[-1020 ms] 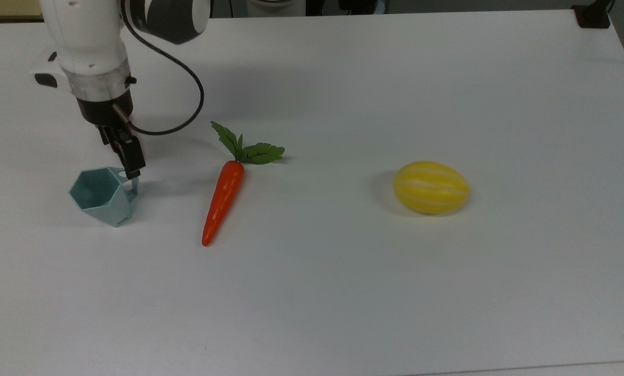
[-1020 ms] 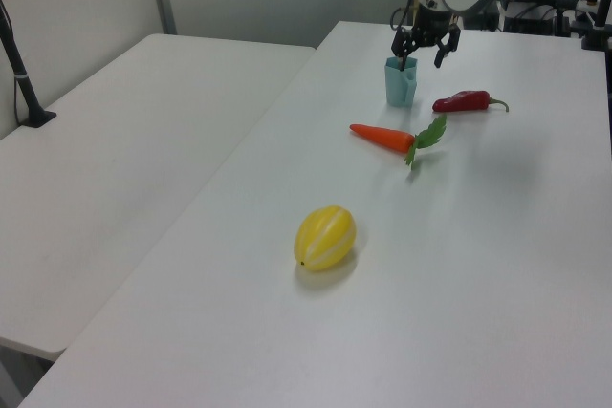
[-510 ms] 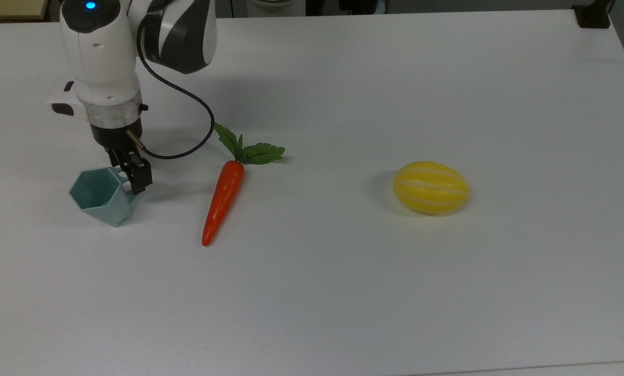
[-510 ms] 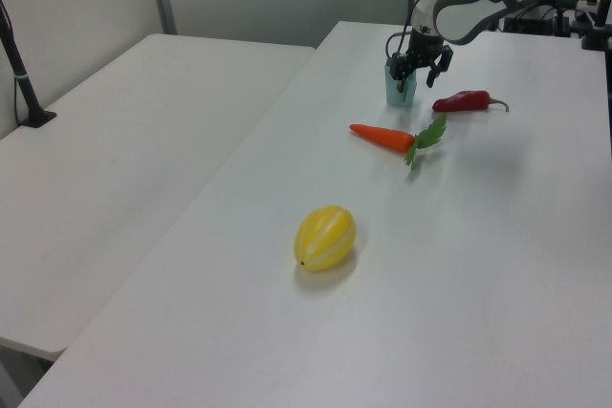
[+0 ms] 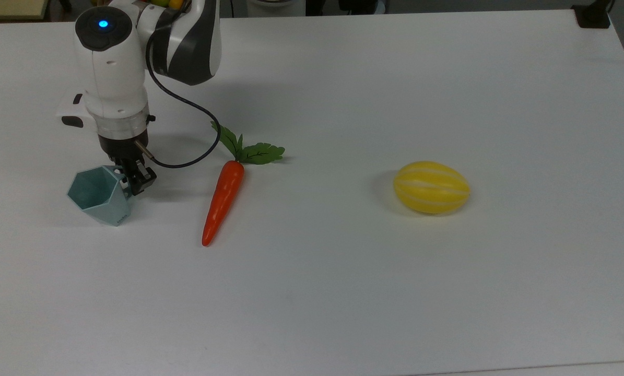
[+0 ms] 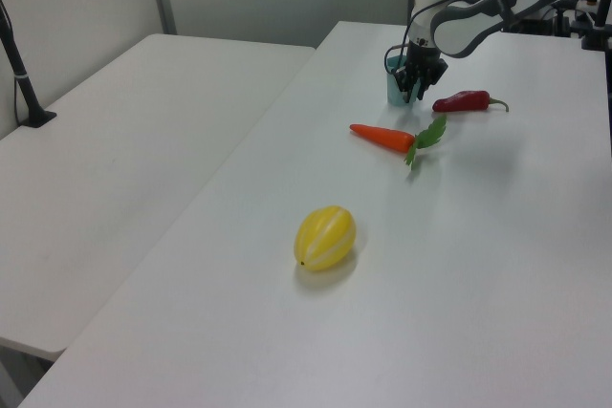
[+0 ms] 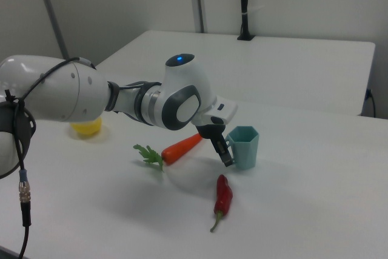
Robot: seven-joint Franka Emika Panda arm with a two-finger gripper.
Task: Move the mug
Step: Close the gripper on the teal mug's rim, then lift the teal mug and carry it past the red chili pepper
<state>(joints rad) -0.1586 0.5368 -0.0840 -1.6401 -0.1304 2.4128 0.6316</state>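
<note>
The pale teal mug [image 5: 95,196] stands upright near the top view's left, its open hexagonal rim facing up. My gripper [image 5: 134,183] reaches down at the mug's right side in the top view, and its black fingers [image 5: 140,180] are closing around the small handle tab. In the right view the gripper [image 7: 227,153] presses against the left side of the mug [image 7: 245,147]. In the left view the gripper [image 6: 413,91] stands right next to the mug [image 6: 395,88].
An orange carrot [image 5: 223,201] with green leaves lies just right of the mug in the top view. A yellow striped melon [image 5: 431,187] sits farther right. A red chili pepper [image 7: 222,197] lies in front of the mug in the right view. All rest on a white table [image 5: 343,292].
The gripper came down beside the mug and its fingers went from spread apart to closing around the handle. The mug shifted very slightly to the top view's left.
</note>
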